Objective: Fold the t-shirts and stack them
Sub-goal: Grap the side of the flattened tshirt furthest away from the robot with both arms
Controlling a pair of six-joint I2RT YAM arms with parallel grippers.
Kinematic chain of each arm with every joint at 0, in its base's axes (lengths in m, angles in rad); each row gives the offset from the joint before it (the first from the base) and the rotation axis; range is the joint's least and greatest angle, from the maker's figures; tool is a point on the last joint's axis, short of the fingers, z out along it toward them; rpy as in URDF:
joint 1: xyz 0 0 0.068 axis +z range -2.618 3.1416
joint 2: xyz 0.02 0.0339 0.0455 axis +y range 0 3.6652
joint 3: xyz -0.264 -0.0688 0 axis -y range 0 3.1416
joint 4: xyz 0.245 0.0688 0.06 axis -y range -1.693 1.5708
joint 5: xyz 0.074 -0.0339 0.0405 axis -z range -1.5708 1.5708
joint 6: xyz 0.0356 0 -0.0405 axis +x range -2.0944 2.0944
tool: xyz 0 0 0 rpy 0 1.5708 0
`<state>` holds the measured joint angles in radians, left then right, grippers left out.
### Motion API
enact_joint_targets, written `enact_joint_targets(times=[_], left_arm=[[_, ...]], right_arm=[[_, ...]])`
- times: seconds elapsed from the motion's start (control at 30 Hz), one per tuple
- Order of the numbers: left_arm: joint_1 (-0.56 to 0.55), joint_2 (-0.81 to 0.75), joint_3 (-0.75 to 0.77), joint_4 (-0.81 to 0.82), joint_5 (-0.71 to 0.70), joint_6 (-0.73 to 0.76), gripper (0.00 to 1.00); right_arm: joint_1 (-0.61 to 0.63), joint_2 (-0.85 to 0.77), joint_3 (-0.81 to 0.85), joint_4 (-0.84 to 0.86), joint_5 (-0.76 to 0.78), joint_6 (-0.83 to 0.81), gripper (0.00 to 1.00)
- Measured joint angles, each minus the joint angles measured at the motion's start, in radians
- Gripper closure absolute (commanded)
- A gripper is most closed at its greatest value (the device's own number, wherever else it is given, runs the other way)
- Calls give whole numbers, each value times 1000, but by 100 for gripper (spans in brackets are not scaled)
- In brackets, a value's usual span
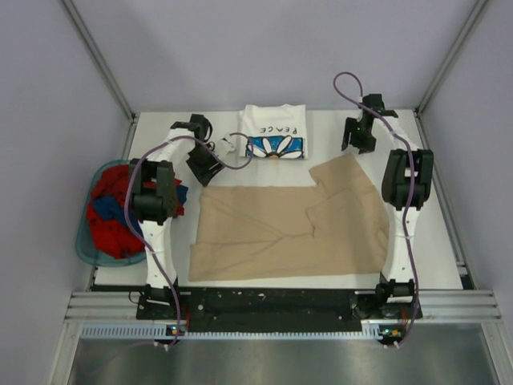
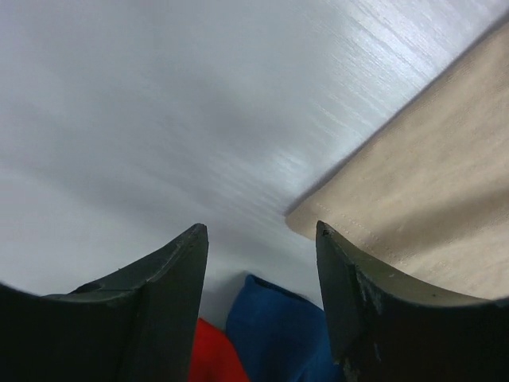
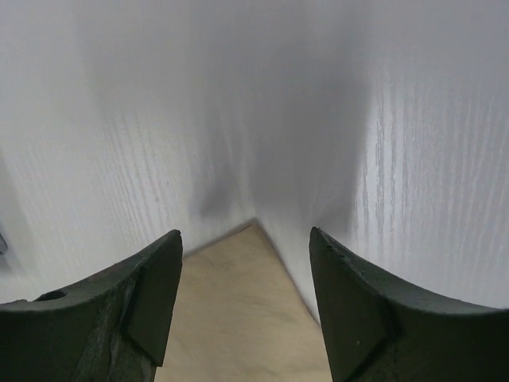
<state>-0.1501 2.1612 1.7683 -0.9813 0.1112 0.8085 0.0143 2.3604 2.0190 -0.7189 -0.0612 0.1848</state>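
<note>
A tan t-shirt (image 1: 280, 228) lies spread over the middle of the table, its right side partly folded and rumpled. Behind it lies a folded white t-shirt (image 1: 275, 132) with a blue daisy print and "PEACE" lettering. Red and blue t-shirts (image 1: 112, 212) fill the basket on the left. My left gripper (image 1: 202, 172) hangs open above the tan shirt's far left corner (image 2: 429, 183), nothing between its fingers (image 2: 261, 231). My right gripper (image 1: 358, 144) stands open over the shirt's far right corner (image 3: 238, 310), also holding nothing (image 3: 244, 235).
A teal plastic basket (image 1: 84, 241) sits at the table's left edge, beside the left arm. Blue cloth (image 2: 278, 334) and red cloth (image 2: 211, 354) show low in the left wrist view. Grey walls and metal rails close in the table.
</note>
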Motion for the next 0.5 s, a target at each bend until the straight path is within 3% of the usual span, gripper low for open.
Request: enact_joint_targets(times=[0.23, 0.43, 0.5], left_arm=[[6, 25, 3, -56, 72, 31, 38], [5, 48, 13, -69, 84, 36, 40], [5, 55, 24, -74, 83, 37, 43]], right_arm=[[15, 1, -2, -30, -16, -1, 53], [22, -5, -16, -32, -20, -8, 100], [26, -5, -19, -38, -25, -6, 100]])
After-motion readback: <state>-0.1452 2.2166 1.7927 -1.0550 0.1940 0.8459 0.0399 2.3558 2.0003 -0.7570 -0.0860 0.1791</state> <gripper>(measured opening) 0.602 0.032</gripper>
